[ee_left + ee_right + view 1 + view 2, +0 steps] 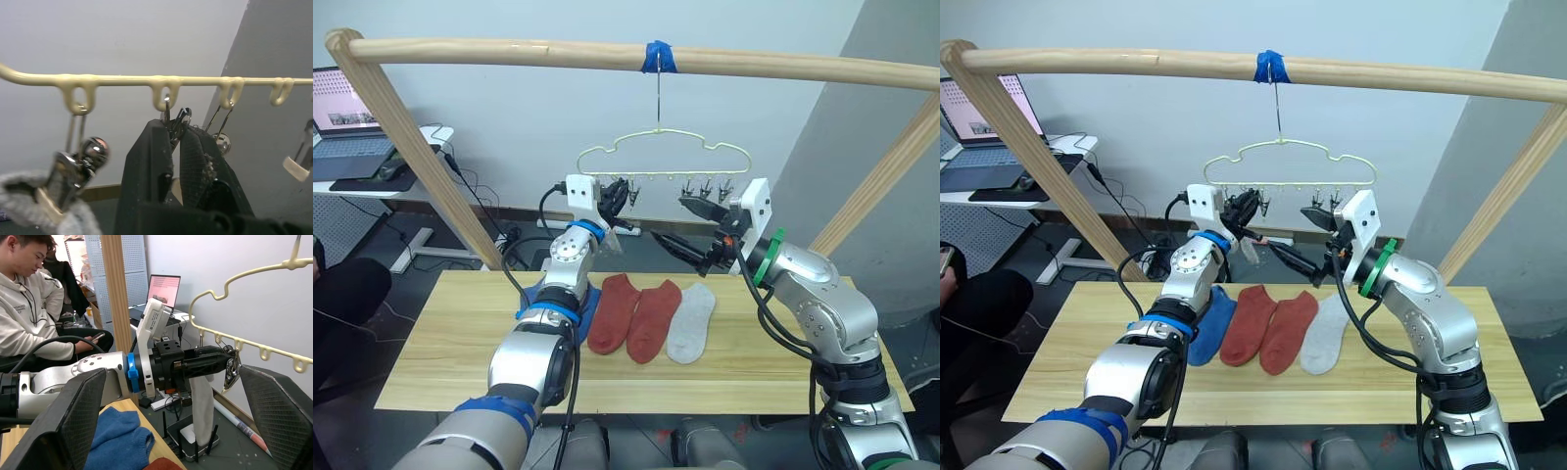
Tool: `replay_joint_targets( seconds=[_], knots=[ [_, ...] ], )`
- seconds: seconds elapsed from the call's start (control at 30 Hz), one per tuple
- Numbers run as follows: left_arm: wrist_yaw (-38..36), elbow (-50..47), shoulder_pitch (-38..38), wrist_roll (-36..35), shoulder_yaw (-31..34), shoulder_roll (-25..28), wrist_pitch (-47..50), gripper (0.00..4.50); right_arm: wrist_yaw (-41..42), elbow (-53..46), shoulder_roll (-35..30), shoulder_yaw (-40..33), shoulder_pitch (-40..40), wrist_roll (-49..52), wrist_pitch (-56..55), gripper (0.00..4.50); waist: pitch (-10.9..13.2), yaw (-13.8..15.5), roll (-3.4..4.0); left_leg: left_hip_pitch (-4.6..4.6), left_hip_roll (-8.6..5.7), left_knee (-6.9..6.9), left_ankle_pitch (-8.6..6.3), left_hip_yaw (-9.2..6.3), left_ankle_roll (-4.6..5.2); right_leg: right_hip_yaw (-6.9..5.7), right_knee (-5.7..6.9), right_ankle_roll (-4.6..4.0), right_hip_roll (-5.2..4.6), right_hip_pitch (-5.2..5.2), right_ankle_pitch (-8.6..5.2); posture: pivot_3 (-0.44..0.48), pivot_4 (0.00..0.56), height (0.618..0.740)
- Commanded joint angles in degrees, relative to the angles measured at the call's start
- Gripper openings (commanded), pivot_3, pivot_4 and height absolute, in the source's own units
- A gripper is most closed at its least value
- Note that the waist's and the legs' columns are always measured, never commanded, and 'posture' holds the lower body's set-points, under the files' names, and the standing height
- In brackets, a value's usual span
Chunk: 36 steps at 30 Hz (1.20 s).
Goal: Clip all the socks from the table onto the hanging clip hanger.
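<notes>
One grey sock (pixel 201 407) hangs on clip hanger (pixel 666 149), L gripper (pixel 177 131) pinching a clip (pixel 177 119), R gripper (pixel 690 223) wide open/empty; 4+ socks (pixel 651 317) remain on table (pixel 450 333)

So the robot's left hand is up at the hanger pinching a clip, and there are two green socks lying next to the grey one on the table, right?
Not quite. The two socks beside the grey sock on the table are rust-red, not green; the left eye view shows that. The rest holds: the left hand is up at the hanger, closed on a clip.
</notes>
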Motion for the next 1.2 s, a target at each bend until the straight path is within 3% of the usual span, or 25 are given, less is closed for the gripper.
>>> replay_joint_targets(
  seconds=[0.03, 0.63, 0.93, 1.2],
  knots=[
    [-0.4, -1.4, -1.2, -0.3, 0.7, 0.0, -1.1, 0.23, -0.3, -2.1, 0.1, 0.0, -0.2, 0.3, -0.5, 4.5, 0.0, 0.0, 0.0, 0.0, 0.0, 0.0, 0.0, 0.0, 0.0, 0.0, 0.0, 0.0, 0.0, 0.0, 0.0, -0.056, 0.104, 0.74],
    [-1.2, -16.2, 8.7, 0.1, -0.4, 0.6, 7.0, 0.23, -0.2, 0.3, 0.5, 0.9, 1.3, -1.0, -1.9, 4.5, 0.0, 0.0, 0.0, 0.02, 0.0, 0.07, 0.01, -0.09, 0.0, -0.05, 0.08, 0.0, 0.0, 0.06, 0.0, -0.023, 0.106, 0.74],
    [-0.6, -15.7, 7.7, 0.2, -0.4, 0.6, 7.1, 3.05, -0.2, 0.2, 0.5, 0.9, 1.4, -1.0, -1.8, 4.5, 0.0, 0.1, 0.0, 0.02, -0.01, 0.08, 0.01, -0.15, 0.0, -0.1, 0.08, 0.0, 0.0, 0.08, 0.0, -0.024, 0.105, 0.74],
    [-0.4, -14.4, 6.6, 0.3, -0.3, 0.3, 6.5, 3.05, -0.5, 0.0, 0.3, 0.6, 1.5, -1.1, -1.7, 4.5, 0.0, 0.0, 0.0, 0.02, -0.01, 0.08, 0.01, -0.16, 0.0, -0.1, 0.07, 0.0, 0.0, 0.09, 0.0, -0.035, 0.106, 0.74]
  ],
)
